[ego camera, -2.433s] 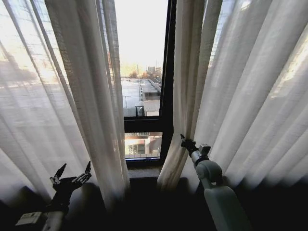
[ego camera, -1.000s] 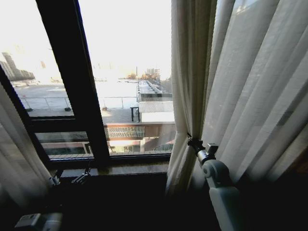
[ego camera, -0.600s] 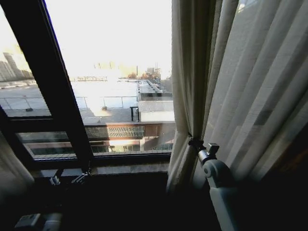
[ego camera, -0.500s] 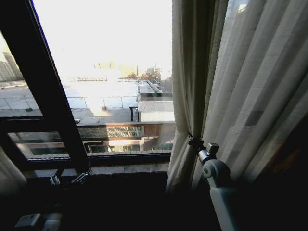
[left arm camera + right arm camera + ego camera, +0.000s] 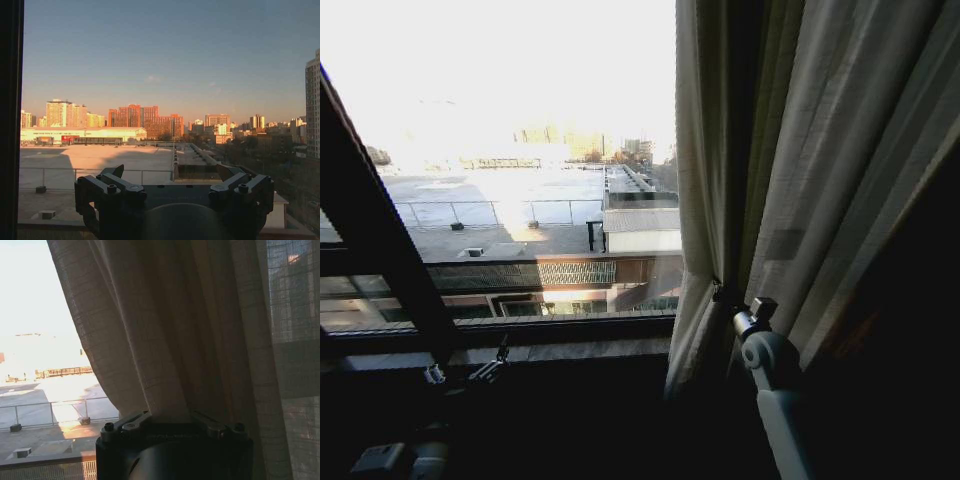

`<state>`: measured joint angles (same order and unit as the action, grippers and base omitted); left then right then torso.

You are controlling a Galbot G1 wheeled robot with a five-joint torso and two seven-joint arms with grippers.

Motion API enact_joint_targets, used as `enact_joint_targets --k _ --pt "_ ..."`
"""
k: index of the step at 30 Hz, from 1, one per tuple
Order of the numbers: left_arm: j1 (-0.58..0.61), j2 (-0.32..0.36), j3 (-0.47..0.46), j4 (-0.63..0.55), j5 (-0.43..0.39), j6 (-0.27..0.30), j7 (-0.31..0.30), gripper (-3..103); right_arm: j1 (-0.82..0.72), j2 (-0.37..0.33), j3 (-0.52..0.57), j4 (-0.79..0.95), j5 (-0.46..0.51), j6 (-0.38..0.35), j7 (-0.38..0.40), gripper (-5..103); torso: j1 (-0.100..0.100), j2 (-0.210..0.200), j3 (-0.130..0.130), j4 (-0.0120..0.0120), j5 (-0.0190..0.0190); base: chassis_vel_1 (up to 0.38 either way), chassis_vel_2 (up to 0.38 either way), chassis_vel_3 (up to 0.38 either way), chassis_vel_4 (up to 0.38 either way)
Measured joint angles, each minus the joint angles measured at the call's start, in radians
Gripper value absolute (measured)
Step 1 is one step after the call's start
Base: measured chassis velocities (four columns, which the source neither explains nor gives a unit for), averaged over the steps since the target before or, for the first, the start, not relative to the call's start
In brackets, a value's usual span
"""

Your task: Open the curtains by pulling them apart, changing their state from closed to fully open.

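The right curtain (image 5: 770, 170) is seen on the right side of the window, bunched into long folds that hang down to the dark sill. The right gripper (image 5: 724, 296) is held low against the inner edge of this curtain, and its fingers are pinched on a fold of the cloth. In the right wrist view, the same curtain (image 5: 200, 330) is seen close up, with a fold (image 5: 167, 407) running down between the two fingers of the right gripper (image 5: 170, 421). The left gripper (image 5: 466, 361) is seen low on the left, just in front of the window sill (image 5: 560, 350), and its fingers are spread apart with nothing between them. In the left wrist view, the left gripper (image 5: 172, 176) is seen with its two fingers wide apart, and open sky and far buildings are seen past it. A dark window frame bar (image 5: 380, 250) is seen slanting across the left side of the glass. The middle of the window is bare, so roofs and a bright sky are seen through it.
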<state>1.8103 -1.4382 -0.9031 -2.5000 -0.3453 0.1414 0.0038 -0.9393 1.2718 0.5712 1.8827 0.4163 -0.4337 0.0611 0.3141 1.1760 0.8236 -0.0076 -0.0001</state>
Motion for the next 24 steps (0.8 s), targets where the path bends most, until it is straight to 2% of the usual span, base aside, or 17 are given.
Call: enact_joint_targets --k 24 --pt "-0.006 0.004 0.005 0.000 -0.002 0.001 0.000 100 -0.004 0.000 0.003 0.001 -0.002 0.004 -0.001 0 0.000 0.000 0.000 0.0000 0.0005 -0.354 -0.347 0.353 0.350"
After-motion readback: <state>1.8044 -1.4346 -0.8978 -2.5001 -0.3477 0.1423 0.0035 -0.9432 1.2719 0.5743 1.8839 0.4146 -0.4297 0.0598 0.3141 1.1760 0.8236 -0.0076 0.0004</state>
